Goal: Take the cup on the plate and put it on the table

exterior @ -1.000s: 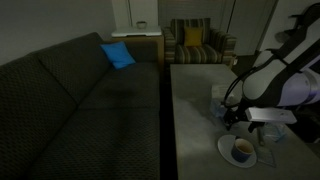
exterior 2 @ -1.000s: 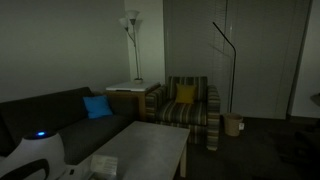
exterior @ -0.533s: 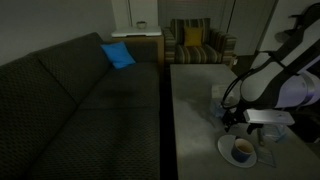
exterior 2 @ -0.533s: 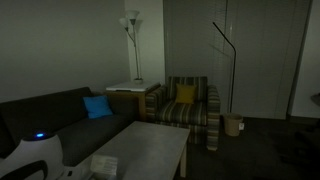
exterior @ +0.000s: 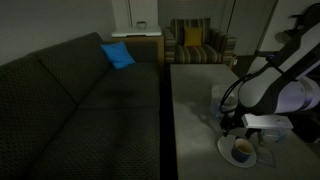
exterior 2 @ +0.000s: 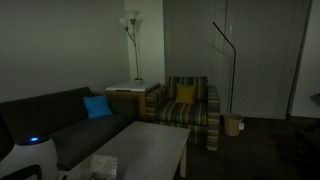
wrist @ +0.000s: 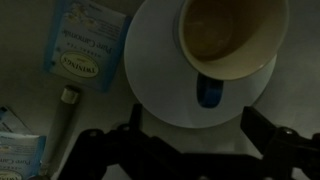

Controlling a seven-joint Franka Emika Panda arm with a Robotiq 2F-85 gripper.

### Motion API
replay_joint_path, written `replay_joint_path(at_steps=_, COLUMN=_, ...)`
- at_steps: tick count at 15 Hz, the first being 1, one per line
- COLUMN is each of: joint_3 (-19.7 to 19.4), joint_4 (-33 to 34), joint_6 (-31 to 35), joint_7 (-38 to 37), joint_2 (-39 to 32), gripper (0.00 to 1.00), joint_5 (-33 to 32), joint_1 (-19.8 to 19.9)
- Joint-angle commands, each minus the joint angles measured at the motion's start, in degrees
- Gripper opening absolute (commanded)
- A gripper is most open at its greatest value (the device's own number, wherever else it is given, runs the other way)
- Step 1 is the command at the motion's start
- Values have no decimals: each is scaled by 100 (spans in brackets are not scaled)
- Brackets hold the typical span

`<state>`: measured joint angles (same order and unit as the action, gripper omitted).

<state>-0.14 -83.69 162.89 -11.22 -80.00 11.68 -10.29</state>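
**Open jaws poised over the cup on its plate**

The white arm [exterior: 275, 85] reaches in over the near end of the grey counter [exterior: 190, 95]. Its upper links slope down from the frame's edge, and its wrist is bent so that the jaws point straight down at the counter top. In the wrist view the two dark fingers [wrist: 255, 128] stand wide apart along the bottom edge. Nothing is between them and they touch nothing.

The cup [wrist: 235, 35] sits on the plate [wrist: 160, 70], ahead of the jaws and offset toward one finger rather than centred in the gap. Its pale rim rings a brownish-yellow inside, and a blue part, seemingly its handle, points back at the jaws. The near rim of the plate lies in line with the gap between the fingers. In an exterior view the cup [exterior: 241, 150] and plate [exterior: 225, 152] show just below the jaws, on the counter.

Beside the plate, out past one finger, lies a printed white-blue packet [wrist: 87, 45], with a small stick-like thing [wrist: 67, 110] just beside it. A second packet [wrist: 18, 155] lies nearer the jaws' base.

Well away from the jaws, a dark patterned sofa [exterior: 80, 100] runs along the counter, with a blue cushion [exterior: 117, 55] on it.
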Motion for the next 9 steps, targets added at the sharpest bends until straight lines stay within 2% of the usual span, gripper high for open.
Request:
replay_joint_path(at_steps=1, joint_3=-16, joint_4=-114, joint_6=-100, joint_7=-143, joint_2=107, gripper=90, joint_5=-123, joint_1=-10)
replay_joint_path(at_steps=4, joint_3=-46, joint_4=-185, joint_6=-200, joint_7=-178, joint_2=181, gripper=82, joint_5=-134, joint_1=-60)
replay_joint_path(at_steps=7, joint_3=-54, joint_4=-215, joint_6=-447, joint_7=-189, joint_2=225, gripper=98, joint_5=-162, joint_1=-95)
replay_joint_path(at_steps=9, joint_3=-26, joint_4=-245, joint_6=-583, joint_7=-160, joint_2=251, gripper=96, joint_5=-183, joint_1=-102)
